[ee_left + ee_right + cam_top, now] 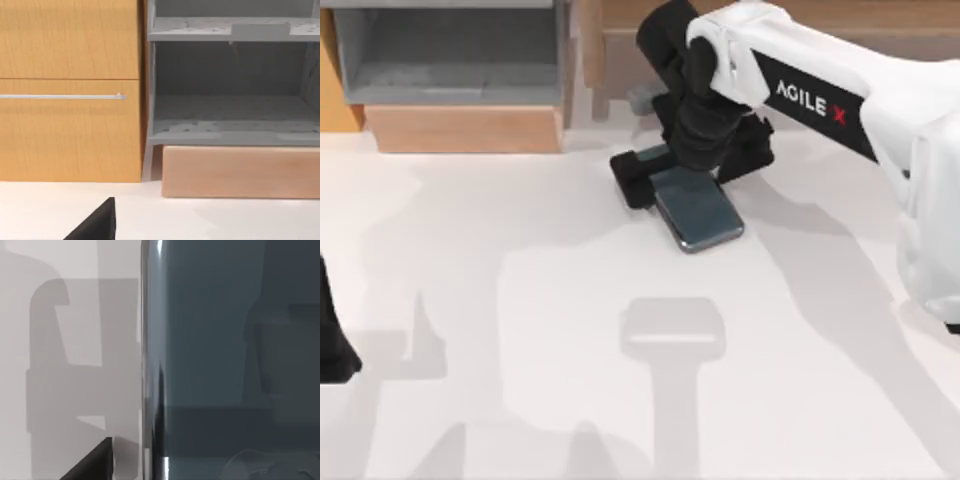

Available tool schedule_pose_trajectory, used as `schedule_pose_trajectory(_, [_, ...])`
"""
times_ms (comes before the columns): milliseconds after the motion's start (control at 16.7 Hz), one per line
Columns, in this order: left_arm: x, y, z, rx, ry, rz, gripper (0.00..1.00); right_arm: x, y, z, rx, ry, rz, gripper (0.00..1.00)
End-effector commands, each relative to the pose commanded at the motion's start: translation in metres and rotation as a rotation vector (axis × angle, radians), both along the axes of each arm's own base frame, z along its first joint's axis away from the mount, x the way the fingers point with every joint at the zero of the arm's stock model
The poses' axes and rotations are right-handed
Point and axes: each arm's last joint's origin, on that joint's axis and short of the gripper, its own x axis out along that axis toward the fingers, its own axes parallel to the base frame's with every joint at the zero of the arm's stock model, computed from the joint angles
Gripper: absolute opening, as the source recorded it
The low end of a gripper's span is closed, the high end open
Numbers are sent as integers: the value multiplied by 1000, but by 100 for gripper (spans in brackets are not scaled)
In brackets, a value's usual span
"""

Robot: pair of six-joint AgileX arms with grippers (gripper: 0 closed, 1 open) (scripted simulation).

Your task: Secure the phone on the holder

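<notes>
**Right gripper over the phone at the table's far edge**

Right gripper [698, 150], black and two-fingered, hangs over the upper end of the flat, dark slate-grey phone [699, 212]; whether its fingers are closed on it I cannot tell. The phone leans on a black holder [638, 172] near the middle of the far edge of the plain white table [520, 350]. In the right wrist view the phone's glossy face [230, 340] sits very close, beside bare table [70, 340]. Behind the far edge stand a grey open shelf unit [230, 90], a pale wooden block [240, 172] under it and an orange wooden cabinet [70, 90] with a slim metal handle. Left gripper [334, 355] is parked at the table's left edge.
</notes>
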Motion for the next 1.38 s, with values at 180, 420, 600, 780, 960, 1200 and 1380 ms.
schedule_pose_trajectory(180, [0,0,0,0,0,0,100,0,0,0,0,0,0,85])
schedule_pose_trajectory(420, [0,0,0,0,0,0,100,0,0,0,0,0,0,55])
schedule_pose_trajectory(600, [0,0,0,0,0,0,100,0,0,0,0,0,0,32])
schedule_pose_trajectory(780, [0,0,0,0,0,0,100,0,0,0,0,0,0,10])
schedule_pose_trajectory(960, [0,0,0,0,0,0,100,0,0,0,0,0,0,0])
schedule_pose_trajectory(1200, [0,0,0,0,0,0,100,0,0,0,0,0,0,0])
schedule_pose_trajectory(1380, [0,0,0,0,0,0,100,-2,0,17,4,-22,1,0])
